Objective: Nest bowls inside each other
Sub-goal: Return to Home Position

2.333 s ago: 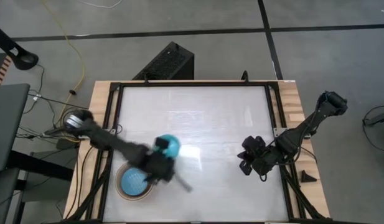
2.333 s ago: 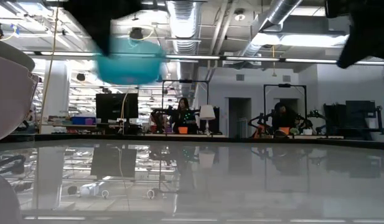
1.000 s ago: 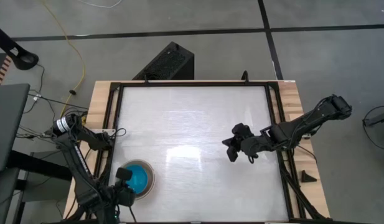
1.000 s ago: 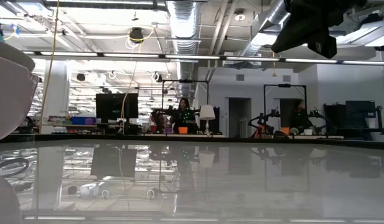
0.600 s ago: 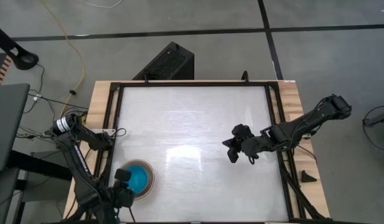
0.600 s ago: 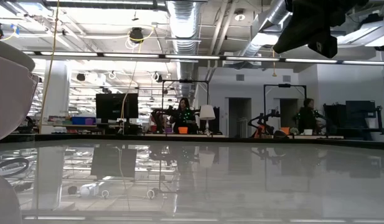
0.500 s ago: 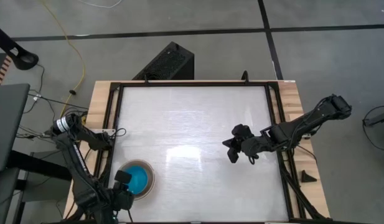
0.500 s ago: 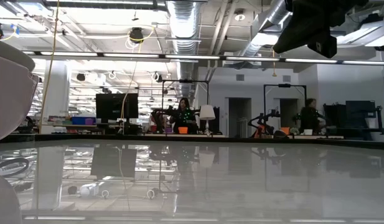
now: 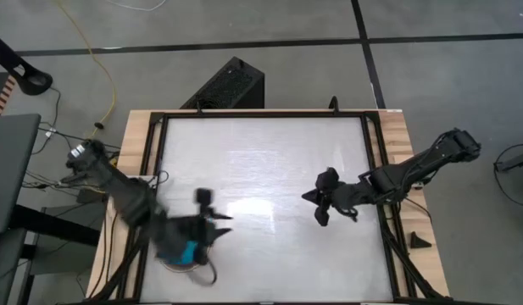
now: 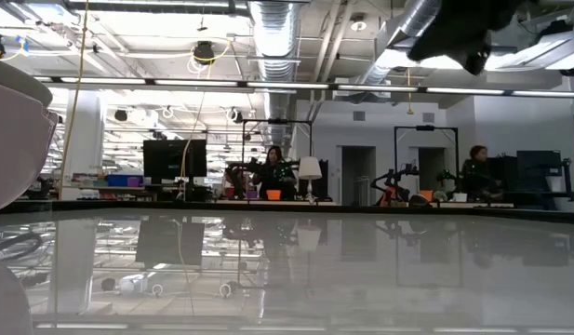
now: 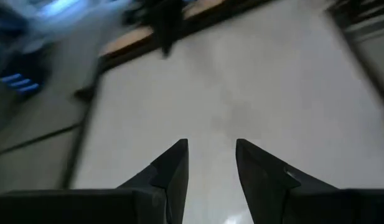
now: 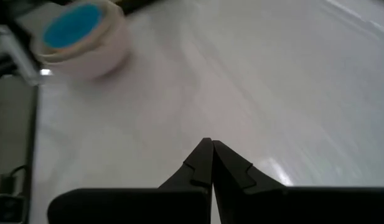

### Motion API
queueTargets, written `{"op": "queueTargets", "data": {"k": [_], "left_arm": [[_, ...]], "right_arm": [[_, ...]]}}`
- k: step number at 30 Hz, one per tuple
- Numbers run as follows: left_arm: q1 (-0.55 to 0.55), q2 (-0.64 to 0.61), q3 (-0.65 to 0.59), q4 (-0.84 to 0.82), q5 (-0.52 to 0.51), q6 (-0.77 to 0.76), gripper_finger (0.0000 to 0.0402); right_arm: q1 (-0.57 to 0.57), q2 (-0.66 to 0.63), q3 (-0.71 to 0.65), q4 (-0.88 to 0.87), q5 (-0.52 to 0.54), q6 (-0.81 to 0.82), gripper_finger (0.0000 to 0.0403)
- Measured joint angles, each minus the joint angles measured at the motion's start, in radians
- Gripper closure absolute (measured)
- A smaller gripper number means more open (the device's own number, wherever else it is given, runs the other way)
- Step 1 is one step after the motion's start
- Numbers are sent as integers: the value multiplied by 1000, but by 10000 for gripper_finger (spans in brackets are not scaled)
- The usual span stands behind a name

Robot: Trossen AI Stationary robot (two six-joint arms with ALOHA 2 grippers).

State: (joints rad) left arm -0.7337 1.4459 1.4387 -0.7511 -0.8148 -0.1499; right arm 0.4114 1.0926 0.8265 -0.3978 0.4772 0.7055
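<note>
The bowls stand nested in one stack (image 12: pixel 79 37) near the table's near left corner: a cream-white outer bowl with a teal one (image 12: pixel 72 26) innermost. From above only a patch of teal (image 9: pixel 190 252) shows under my left arm. My left gripper (image 9: pixel 214 222) hovers just right of the stack, above the table. It is open (image 11: pixel 211 146) with only bare tabletop between its fingers. My right gripper (image 9: pixel 320 205) hangs shut (image 12: pixel 209 146) over the table's right half, and it is empty.
Bare white tabletop (image 9: pixel 269 161) stretches between the two arms and to the far edge. A black frame (image 9: pixel 156 161) borders the table. A black box (image 9: pixel 231 85) sits on the floor beyond the far edge. People stand far back in the room (image 10: pixel 273 172).
My left gripper has left the bowl stack's near left side. It rose and swung fast over the stack toward the table's middle, tipping up from pointing downward. The stack stayed in place. My right gripper has risen a little and moved sideways, turning slightly.
</note>
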Motion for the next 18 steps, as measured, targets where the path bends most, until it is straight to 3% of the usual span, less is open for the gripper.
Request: {"op": "queueTargets", "data": {"k": [4, 7, 10, 13, 18], "left_arm": [[218, -60, -112, 357, 415, 238, 278], [353, -111, -198, 475, 604, 282, 278], [477, -195, -286, 479, 701, 268, 278], [579, -317, -402, 490, 758, 219, 278], [667, -564, -645, 665, 687, 81, 278]], "right_arm": [[-9, -59, 0, 83, -39, -143, 372], [-3, -120, 0, 111, -57, -218, 372], [12, -197, -22, 146, -62, -287, 372], [13, -317, -137, 265, -101, -363, 372], [-64, -537, -431, 596, -190, -439, 372]]}}
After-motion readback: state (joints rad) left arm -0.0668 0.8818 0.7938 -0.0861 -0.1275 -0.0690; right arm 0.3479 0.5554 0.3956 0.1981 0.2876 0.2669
